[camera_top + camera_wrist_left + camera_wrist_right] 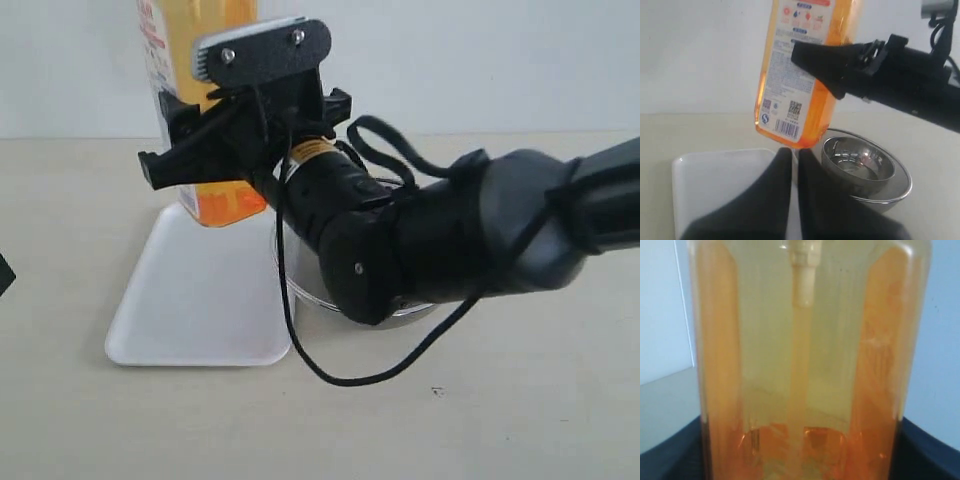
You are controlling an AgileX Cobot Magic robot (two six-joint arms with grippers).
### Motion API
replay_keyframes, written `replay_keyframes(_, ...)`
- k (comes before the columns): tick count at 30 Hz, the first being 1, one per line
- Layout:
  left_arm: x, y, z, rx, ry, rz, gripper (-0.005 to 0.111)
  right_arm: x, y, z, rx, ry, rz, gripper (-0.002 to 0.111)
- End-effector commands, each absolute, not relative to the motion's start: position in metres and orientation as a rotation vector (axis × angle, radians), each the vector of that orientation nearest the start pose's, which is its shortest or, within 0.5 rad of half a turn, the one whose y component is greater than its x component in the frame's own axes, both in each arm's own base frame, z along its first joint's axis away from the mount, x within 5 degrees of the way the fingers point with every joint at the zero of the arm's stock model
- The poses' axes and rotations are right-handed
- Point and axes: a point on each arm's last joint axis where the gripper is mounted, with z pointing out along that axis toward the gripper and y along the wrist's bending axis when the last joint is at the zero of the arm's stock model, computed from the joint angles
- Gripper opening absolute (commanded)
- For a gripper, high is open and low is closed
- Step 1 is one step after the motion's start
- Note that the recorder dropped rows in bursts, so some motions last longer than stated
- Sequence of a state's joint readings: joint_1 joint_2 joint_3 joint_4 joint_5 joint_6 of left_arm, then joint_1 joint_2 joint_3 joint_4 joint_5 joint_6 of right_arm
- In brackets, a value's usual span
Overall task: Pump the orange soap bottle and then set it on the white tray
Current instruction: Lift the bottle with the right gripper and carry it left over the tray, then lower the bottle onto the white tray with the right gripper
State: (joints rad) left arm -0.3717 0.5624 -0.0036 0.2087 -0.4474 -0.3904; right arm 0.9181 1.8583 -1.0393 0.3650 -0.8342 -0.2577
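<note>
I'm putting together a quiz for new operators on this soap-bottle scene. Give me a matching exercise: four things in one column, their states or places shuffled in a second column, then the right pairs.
Column 1
1. orange soap bottle
2. white tray
3. metal bowl
4. left gripper

Column 2
A. shut, holding nothing
B. round and shiny, standing beside the tray
C. clamped in the right gripper
D. lying flat on the table

Pairs: 1-C, 2-D, 3-B, 4-A
</note>
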Motion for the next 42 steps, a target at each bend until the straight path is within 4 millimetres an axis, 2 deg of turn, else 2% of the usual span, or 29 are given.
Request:
replay_keyframes(1, 0.095, -0.045, 0.208, 0.194, 1.614, -0.516, 0.005, 0.268, 0.313, 0.244, -0.411, 1.301, 0.603, 0.000)
replay_keyframes(14, 0.095, -0.045, 0.208, 0.181, 1.616, -0.528, 0.005, 0.277, 0.336, 0.194, -0.441, 1.325, 0.623, 0.000)
replay_keyframes(20, 0.095, -0.045, 0.208, 0.181, 1.616, -0.528, 0.005, 0.280, 0.340, 0.173, -0.456, 1.329, 0.604, 0.000)
replay_keyframes(32, 0.095, -0.045, 0.208, 0.180, 1.617, -0.532, 0.005, 0.282, 0.341, 0.148, -0.477, 1.361, 0.573, 0.000)
replay_keyframes(42, 0.095, -0.045, 0.208, 0.180, 1.617, -0.532, 0.005, 0.282, 0.342, 0.142, -0.491, 1.384, 0.567, 0.000)
